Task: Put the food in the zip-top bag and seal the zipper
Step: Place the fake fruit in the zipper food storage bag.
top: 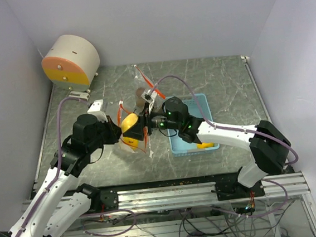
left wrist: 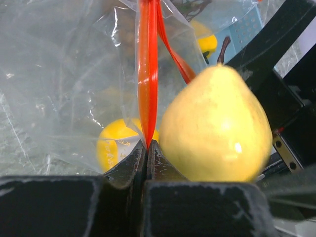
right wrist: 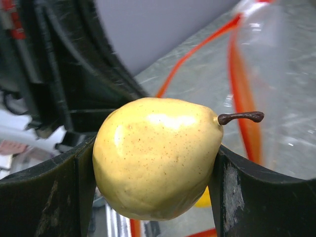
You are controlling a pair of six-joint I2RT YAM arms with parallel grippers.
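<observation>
One yellow round fruit looks bagged already: it shows through the clear plastic of the zip-top bag in the left wrist view. A brownish blur higher up behind the plastic may be more food, can't tell.

Item in hand: the right gripper is clamped on a yellow pear, jaws on its two flanks, stem poking out sideways. The pear is held off the counter, just beside the bag mouth, about mid-counter and slightly toward the left edge. By the look of it, it's not inside yet: in the left wrist view it sits in front of the plastic, next to the zipper strip.

The left gripper is closed tight on the bag's rim, right at the red zipper, holding that lip up.

Left to do:
- Pear goes in.
- Clear the light blue tray, right of centre. At least one yellow piece shows at its near end; the rest is hidden by the arm.
- Seal the bag. The zipper is open, its red tracks split apart.

Pear: pale yellow, glossy, with fine brown speckles and a dark curved stem. It is wide at the base and narrows to the stem. The sheen suggests a hard, slick surface that could twist in the jaws.
</observation>
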